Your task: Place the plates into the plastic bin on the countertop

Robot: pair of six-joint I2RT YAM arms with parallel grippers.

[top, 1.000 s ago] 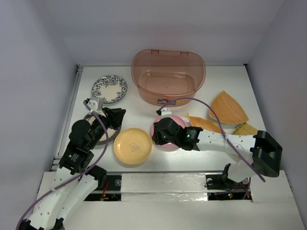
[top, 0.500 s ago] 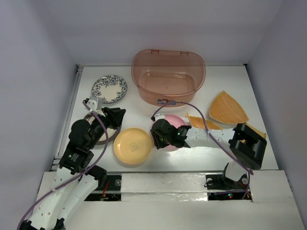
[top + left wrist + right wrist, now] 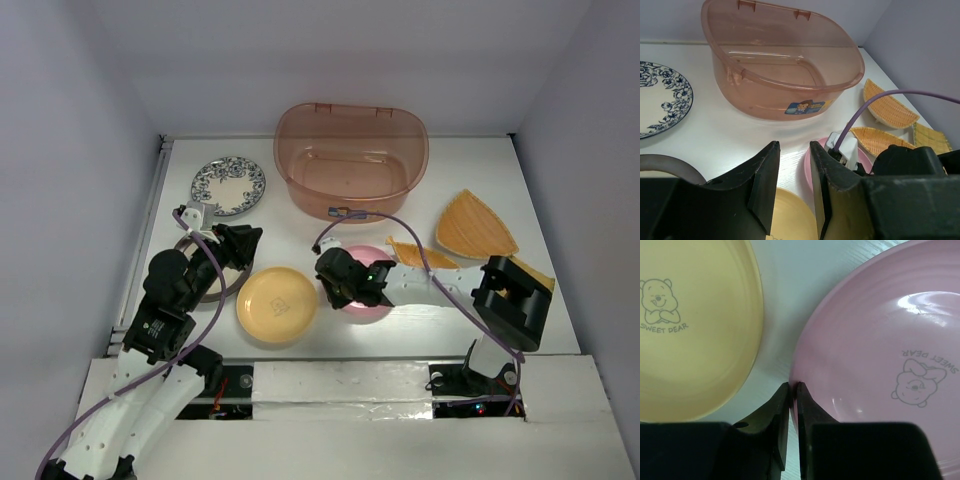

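The right gripper point(image 3: 791, 387) is clenched on the left rim of the pink plate point(image 3: 880, 355), which lies mid-frame on the table point(image 3: 470, 170) beside the yellow plate point(image 3: 695, 330). The left gripper point(image 3: 793, 146) is slightly parted and empty. The bin point(image 3: 300, 180) sits upper centre.

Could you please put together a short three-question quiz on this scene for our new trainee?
1. True or false: the plastic bin already holds a plate.
2. Whose rim is pinched between the fingers of the right gripper? A) yellow plate B) pink plate C) floral plate
3. How many fan-shaped ribbed plates lie on the countertop?
Key: 1 false; 2 B; 3 three.
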